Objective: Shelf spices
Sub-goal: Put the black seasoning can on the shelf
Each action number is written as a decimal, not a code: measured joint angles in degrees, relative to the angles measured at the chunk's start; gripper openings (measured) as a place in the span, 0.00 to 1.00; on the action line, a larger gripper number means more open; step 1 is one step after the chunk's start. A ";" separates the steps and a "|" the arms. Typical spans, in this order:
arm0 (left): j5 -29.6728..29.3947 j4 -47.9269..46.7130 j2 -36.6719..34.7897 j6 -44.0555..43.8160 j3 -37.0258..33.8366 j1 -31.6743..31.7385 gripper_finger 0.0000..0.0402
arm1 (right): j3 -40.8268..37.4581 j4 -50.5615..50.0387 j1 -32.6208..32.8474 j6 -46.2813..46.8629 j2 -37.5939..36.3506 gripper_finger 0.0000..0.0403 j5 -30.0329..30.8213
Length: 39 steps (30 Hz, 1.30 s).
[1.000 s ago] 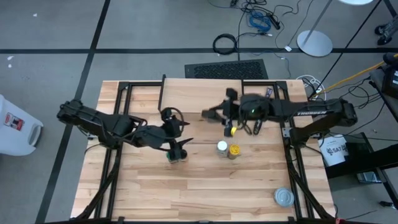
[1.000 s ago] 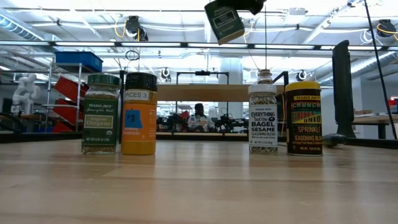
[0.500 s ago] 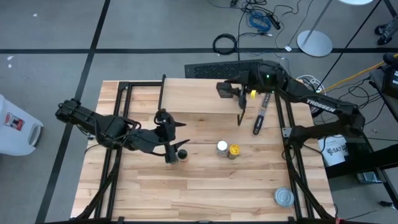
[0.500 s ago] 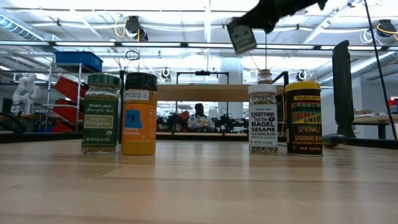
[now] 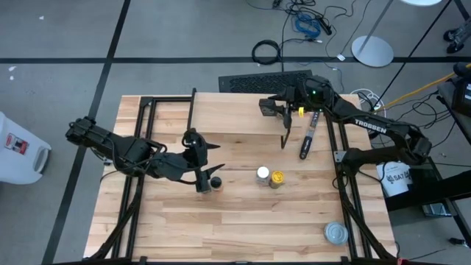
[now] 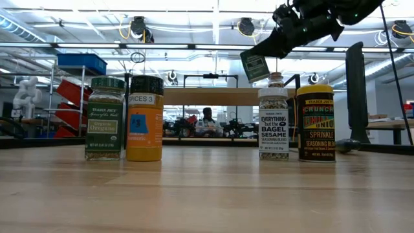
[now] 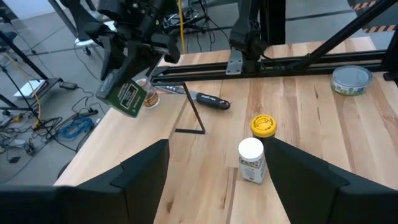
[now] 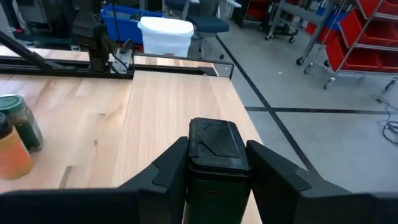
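My right gripper (image 5: pixel 274 109) is shut on a dark square tin (image 5: pixel 266 107), held in the air above the far part of the table, over the shelf (image 6: pixel 213 96), a light plank on thin black legs (image 5: pixel 285 136). A green-lidded jar (image 6: pixel 105 118) and an orange jar (image 6: pixel 144 118) stand together on the table. A white-lidded jar (image 5: pixel 263 174) and a yellow-lidded jar (image 5: pixel 277 177) stand side by side farther right. My left gripper (image 5: pixel 209 160) hangs open high above the green and orange jars, nothing between its fingers. My right gripper pinches the dark tin by two opposite sides (image 8: pixel 194 163) near its top, between the two fingers. The fingers reach in from the table's right, slanting slightly down. The tin (image 6: pixel 254 66) hangs tilted below them, clear of the shelf and table.
A long dark tool (image 5: pixel 308 138) lies at the far right of the table. A flat round silver tin (image 5: pixel 336 233) sits at the near right corner. Black frame rails (image 5: pixel 140 147) run along both sides. Bare wood lies in front of the jars.
My right gripper has carried the dark tin from above the table's middle toward the far edge and lower, ending over the shelf; the tin stays tilted in the hold.
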 joint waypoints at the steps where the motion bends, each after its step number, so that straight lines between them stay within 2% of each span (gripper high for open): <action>1: 0.00 0.02 0.02 0.00 0.00 0.00 0.68 | -0.07 0.12 -0.24 -0.16 0.00 0.33 -0.53; 9: -0.48 2.50 0.02 1.44 0.00 0.00 0.68 | -0.14 4.43 -0.56 1.27 3.45 0.33 -3.76; 17: -0.48 2.60 0.02 1.50 0.00 0.00 0.68 | -0.16 6.82 -1.61 1.72 8.45 0.33 -3.76; 39: -0.48 2.25 0.04 1.36 0.00 -0.04 0.68 | 0.02 3.86 -2.71 1.51 8.52 0.33 -4.11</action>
